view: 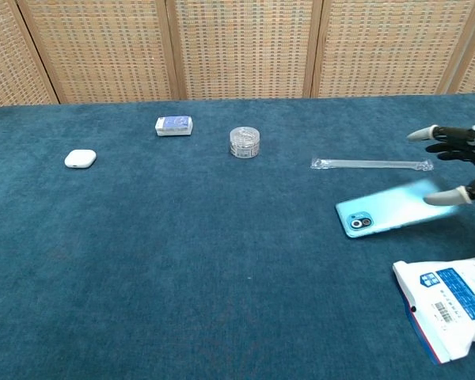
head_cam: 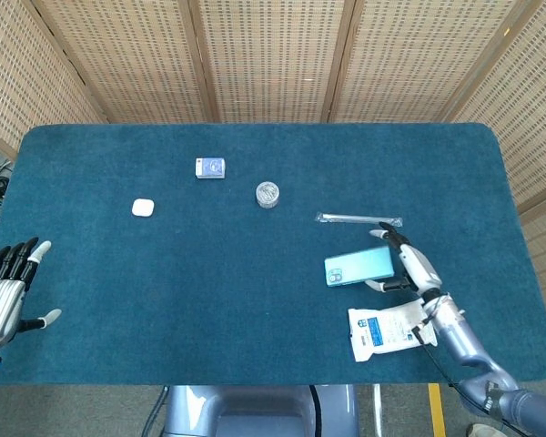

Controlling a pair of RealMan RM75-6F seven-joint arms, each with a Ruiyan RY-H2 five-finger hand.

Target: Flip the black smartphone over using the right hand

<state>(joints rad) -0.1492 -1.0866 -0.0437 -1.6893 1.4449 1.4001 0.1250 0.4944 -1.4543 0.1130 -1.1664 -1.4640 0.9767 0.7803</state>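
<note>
Evidently the flip was all but done: the smartphone (head_cam: 359, 268) lay with its light-blue back and camera up, just beside the clear plastic-wrapped stick (head_cam: 358, 219). Spread fingers of the right hand (head_cam: 409, 265) touched its far end, gripping nothing. Only withdrawal remained.

The smartphone (head_cam: 359, 268) (view: 388, 212) lies nearly flat on the table, its light blue back and camera lens facing up, towards the right edge, nearer the front edge than the back.
</note>
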